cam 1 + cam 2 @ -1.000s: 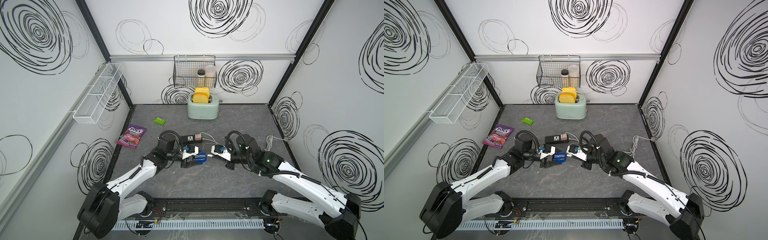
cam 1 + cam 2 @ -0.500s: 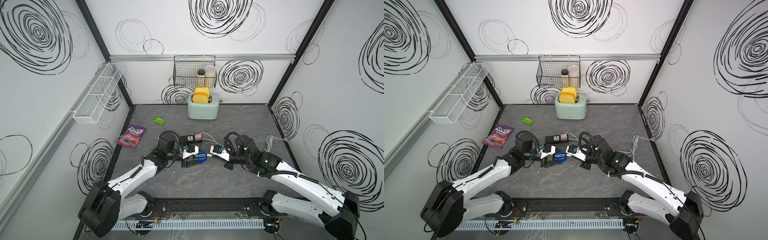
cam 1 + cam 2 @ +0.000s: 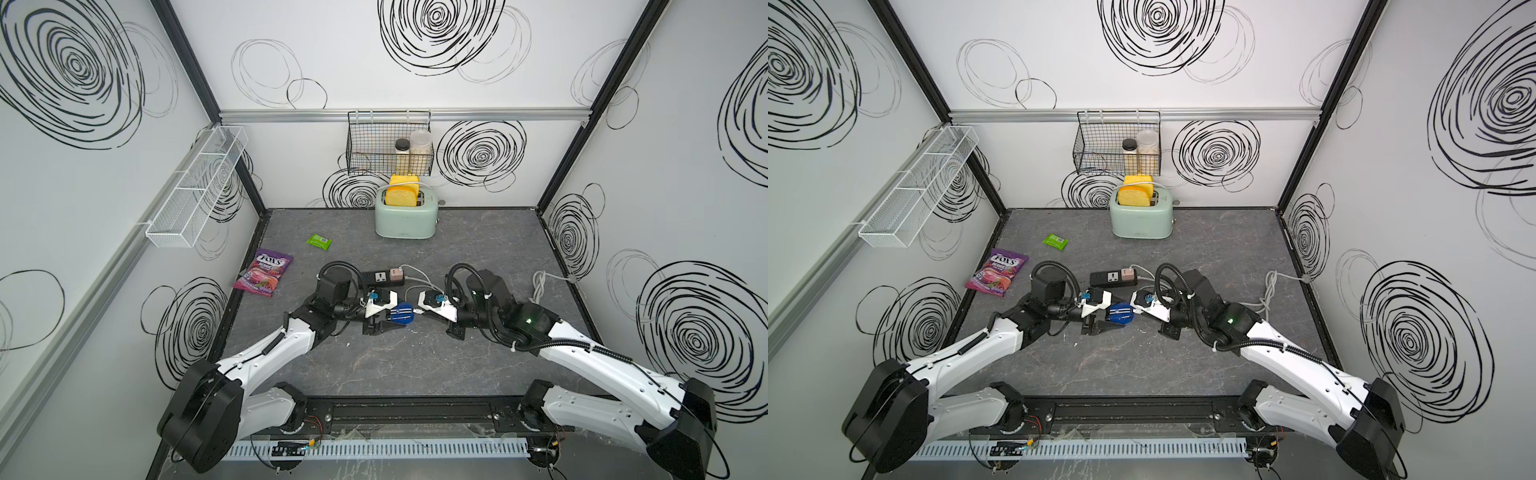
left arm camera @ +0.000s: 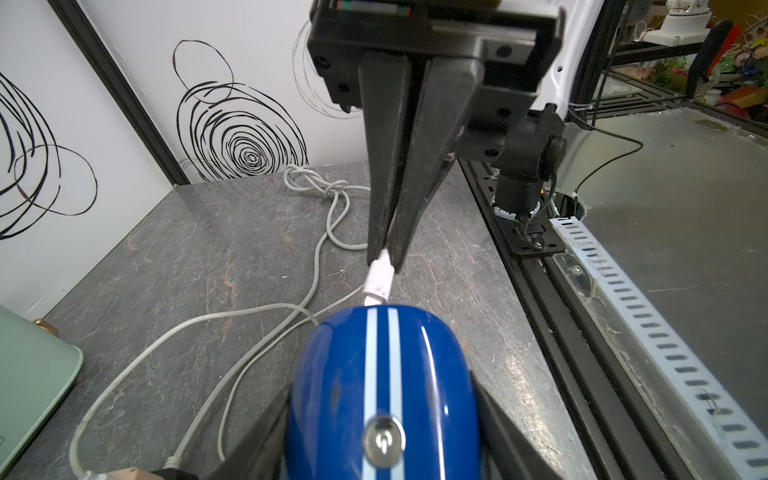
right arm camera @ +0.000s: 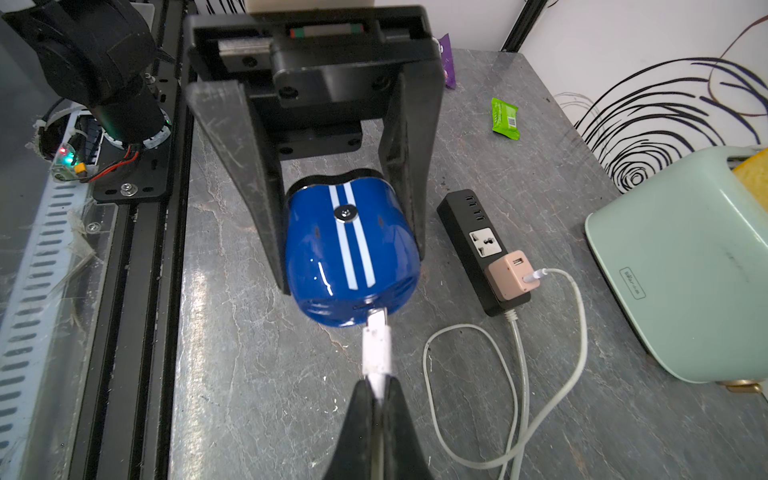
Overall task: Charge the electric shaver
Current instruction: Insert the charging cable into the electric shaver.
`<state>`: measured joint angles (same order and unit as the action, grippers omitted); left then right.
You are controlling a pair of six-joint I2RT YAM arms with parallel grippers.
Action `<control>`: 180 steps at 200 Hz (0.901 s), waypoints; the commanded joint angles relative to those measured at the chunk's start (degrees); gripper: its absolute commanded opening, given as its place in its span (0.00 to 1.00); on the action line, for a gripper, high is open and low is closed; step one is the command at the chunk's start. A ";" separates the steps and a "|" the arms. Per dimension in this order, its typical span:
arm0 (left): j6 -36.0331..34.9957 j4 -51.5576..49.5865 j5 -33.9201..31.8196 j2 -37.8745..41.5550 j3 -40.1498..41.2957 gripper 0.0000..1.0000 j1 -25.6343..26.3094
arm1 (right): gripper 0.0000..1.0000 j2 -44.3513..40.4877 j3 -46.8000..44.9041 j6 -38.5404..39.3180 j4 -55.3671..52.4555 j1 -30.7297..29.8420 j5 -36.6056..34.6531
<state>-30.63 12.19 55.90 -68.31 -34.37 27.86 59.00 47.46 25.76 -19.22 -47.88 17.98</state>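
Left pincer (image 5: pixel 353 274) clamps electric shaver (image 4: pixel 382 395); right pincer (image 4: pixel 387 254) pinches white plug (image 5: pixel 376 345).
We find the shaver between both arms, near the black power strip (image 5: pixel 465 224), striped face up. The right jaws stand almost together on the plug, whose metal tip touches the shaver's end face; we cannot tell whether it is seated. Its cable (image 5: pixel 577 316) runs to the pinkish adapter (image 5: pixel 511 274) on the strip.

White swirl-marked walls (image 3: pixel 374 95), grey marbled tabletop (image 3: pixel 478 249)
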 commanded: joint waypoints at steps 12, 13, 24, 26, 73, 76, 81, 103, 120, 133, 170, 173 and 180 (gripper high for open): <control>-0.45 3.18 1.94 0.02 -0.26 0.00 0.23 | 0.00 0.65 0.02 1.35 0.75 -0.64 1.11; -0.42 3.19 1.94 -0.02 -0.26 0.00 0.21 | 0.00 0.66 0.05 1.37 0.76 -0.64 1.06; -0.39 3.27 1.98 0.07 -0.26 0.00 0.19 | 0.00 0.93 0.01 1.39 0.64 -0.64 0.28; -0.39 3.30 2.01 0.04 -0.26 0.00 0.18 | 0.00 0.83 0.09 1.40 0.62 -0.64 0.19; -0.22 3.59 2.11 0.02 -0.35 0.00 0.27 | 0.00 0.95 0.24 1.05 1.19 -0.68 -0.56; -0.22 3.53 2.26 0.02 -0.35 0.00 0.26 | 0.00 0.91 0.26 1.05 1.26 -0.75 -0.44; -0.18 3.48 2.24 -0.11 -0.35 0.00 0.27 | 0.00 0.93 0.11 1.03 1.30 -0.77 -0.29; -0.15 3.48 2.41 -0.30 -0.43 0.00 0.27 | 0.00 0.64 0.00 1.20 1.87 -1.16 0.38; -0.19 3.54 2.40 -0.38 -0.48 0.00 0.31 | 0.00 0.33 -0.36 1.39 2.82 -1.51 0.70; -0.14 3.48 2.29 -0.50 -0.52 0.00 0.27 | 0.00 -0.01 -0.59 1.50 3.41 -1.46 1.45; -0.15 3.42 2.51 -0.54 -0.70 0.00 0.27 | 0.00 0.47 -0.58 2.16 3.06 -1.60 2.08; -0.21 3.38 2.47 -0.57 -0.70 0.00 0.27 | 0.00 0.62 -0.51 2.34 2.78 -1.66 2.19; -0.20 3.38 2.46 -0.53 -0.78 0.00 0.27 | 0.00 0.99 -0.29 2.72 2.09 -1.76 2.53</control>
<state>-30.61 12.03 55.88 -68.58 -34.37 27.86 59.42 47.11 26.59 -18.50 -48.49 16.88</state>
